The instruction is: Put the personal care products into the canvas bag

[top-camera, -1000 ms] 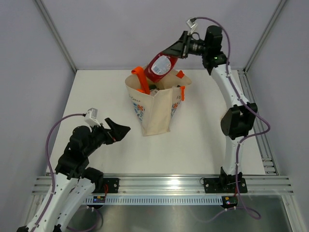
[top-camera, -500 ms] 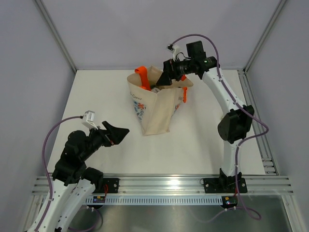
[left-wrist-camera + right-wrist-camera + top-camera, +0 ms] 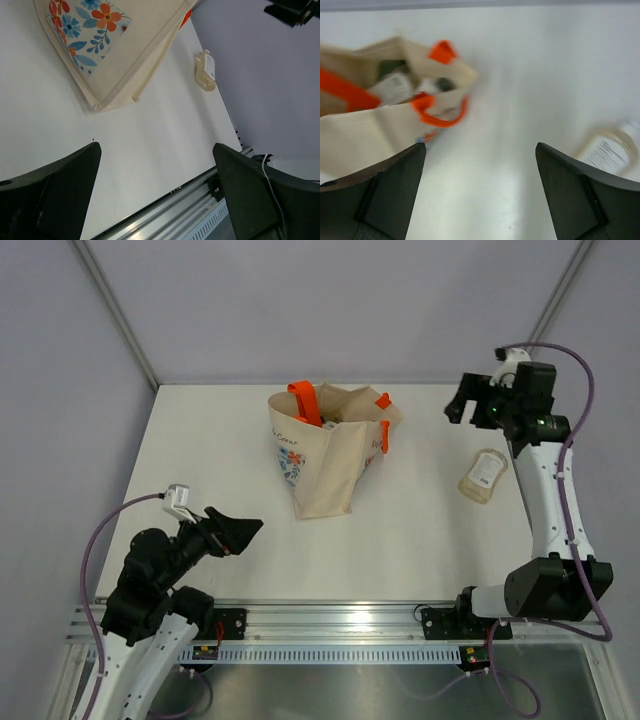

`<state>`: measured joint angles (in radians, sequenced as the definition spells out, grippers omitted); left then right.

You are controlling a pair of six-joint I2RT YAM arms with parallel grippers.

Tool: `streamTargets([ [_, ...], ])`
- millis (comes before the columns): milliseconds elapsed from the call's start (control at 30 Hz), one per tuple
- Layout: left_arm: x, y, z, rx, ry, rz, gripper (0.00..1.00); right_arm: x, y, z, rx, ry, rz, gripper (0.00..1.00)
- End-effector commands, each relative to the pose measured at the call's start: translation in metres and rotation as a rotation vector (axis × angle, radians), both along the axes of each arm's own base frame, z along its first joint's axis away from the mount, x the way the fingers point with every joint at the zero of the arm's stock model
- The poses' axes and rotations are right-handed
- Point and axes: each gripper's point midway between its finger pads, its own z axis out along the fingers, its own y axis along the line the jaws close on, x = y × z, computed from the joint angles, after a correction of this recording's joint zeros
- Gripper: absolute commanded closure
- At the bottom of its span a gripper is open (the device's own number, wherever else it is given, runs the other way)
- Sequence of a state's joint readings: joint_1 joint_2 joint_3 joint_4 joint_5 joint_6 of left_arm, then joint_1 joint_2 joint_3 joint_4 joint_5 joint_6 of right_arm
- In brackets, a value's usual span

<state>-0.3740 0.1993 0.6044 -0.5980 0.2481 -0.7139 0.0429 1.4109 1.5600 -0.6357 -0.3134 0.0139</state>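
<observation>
Left gripper over the near-left corner of the white table: black fingers apart, holding nothing. Canvas bag upright toward the far edge. It is beige woven cloth with orange handles and a blue-and-orange floral print; small lettering above the print is unreadable. Packed bottles show in its mouth, blurred. Pale beige bottle lies flat near the right edge, translucent, its white label too small to read. Right gripper above the far-right corner, jaws wide, empty.
</observation>
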Motion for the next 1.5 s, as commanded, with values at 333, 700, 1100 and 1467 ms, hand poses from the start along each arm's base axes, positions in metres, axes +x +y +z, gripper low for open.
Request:
streamTargets([
  [333,0.002,-0.014,-0.017,-0.056,0.017,-0.058,0.01,-0.048,-0.190,-0.183,-0.159,0.524,-0.718,0.00],
  [700,0.009,-0.015,-0.032,-0.047,0.045,-0.045,0.01,0.000,-0.205,-0.233,-0.146,0.621,-0.751,0.01],
  [1100,0.026,-0.025,-0.038,-0.027,0.078,-0.067,0.01,0.020,-0.200,-0.283,-0.105,0.777,-0.734,0.04],
  [1467,0.025,-0.034,-0.023,-0.036,0.066,-0.131,0.01,0.010,-0.187,-0.296,-0.077,0.852,-0.667,0.18],
])
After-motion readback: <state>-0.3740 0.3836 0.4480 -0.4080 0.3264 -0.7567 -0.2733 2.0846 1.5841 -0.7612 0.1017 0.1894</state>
